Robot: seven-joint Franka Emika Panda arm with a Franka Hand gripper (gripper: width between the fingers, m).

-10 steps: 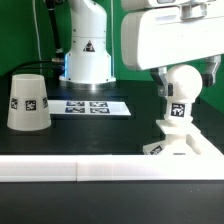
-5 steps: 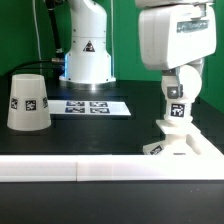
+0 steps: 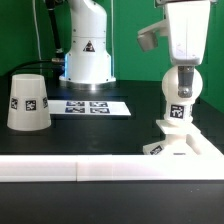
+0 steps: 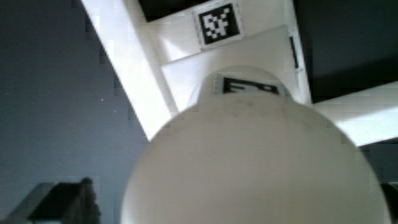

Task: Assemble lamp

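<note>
The round white bulb (image 3: 180, 88) stands upright on the flat square base (image 3: 188, 145) at the exterior view's right, its tag facing the camera. My gripper (image 3: 181, 72) hangs straight over the bulb with its fingers down beside the bulb's top. In the wrist view the bulb (image 4: 249, 160) fills most of the frame, and one dark finger (image 4: 63, 200) shows beside it with a gap between them. The base (image 4: 222, 45) shows beyond the bulb. The tapered shade (image 3: 28, 101) stands mouth down at the exterior view's left, far from the gripper.
The marker board (image 3: 90, 106) lies flat on the black table between the shade and the base. A long white border bar (image 3: 100, 171) runs along the near edge. The arm's white pedestal (image 3: 86, 55) stands at the back.
The gripper has turned about its upright axis over the bulb: its hand showed broad a second ago and now shows narrow. The bulb, base and shade have not moved.
</note>
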